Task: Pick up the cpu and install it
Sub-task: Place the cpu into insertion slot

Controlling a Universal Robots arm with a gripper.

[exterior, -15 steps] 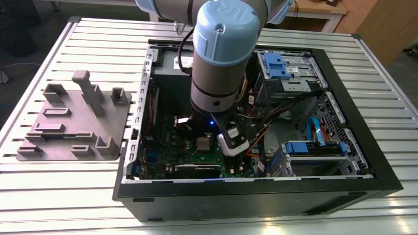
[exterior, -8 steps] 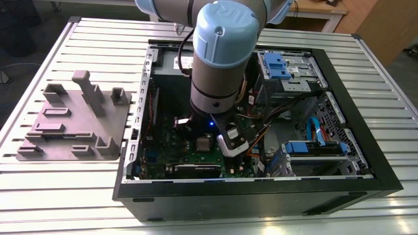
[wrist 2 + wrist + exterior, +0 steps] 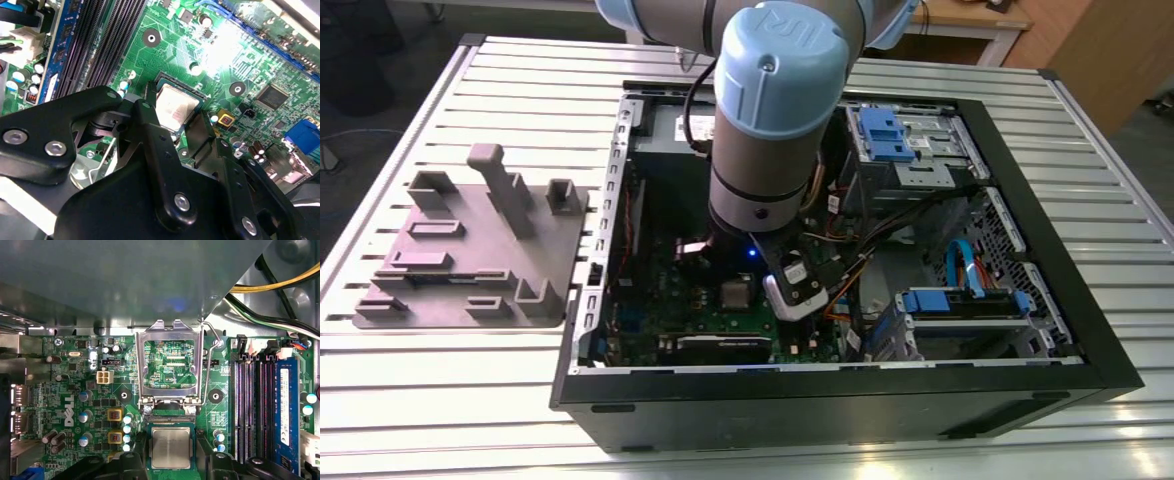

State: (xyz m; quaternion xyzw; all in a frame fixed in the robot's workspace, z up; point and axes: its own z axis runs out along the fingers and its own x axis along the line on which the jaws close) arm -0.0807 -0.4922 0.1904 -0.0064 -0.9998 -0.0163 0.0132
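The cpu (image 3: 171, 447), a small silvery square chip, lies level with the open socket on the green motherboard (image 3: 75, 390), just below the raised silver socket frame (image 3: 168, 362). In the second wrist view the cpu (image 3: 175, 107) shows between the black fingers (image 3: 150, 115). My gripper (image 3: 171, 452) straddles the chip, one finger against each opposite edge, and is shut on it. In the exterior view the arm (image 3: 767, 130) reaches straight down into the open computer case (image 3: 854, 390), hiding the gripper's tip.
The socket lever (image 3: 212, 355) stands up beside the frame. Memory slots (image 3: 255, 405) run alongside the socket. Cables (image 3: 280, 285) and drive bays with blue clips (image 3: 897, 135) crowd the case. A grey fixture plate (image 3: 467, 250) lies on the slatted table at the exterior view's left.
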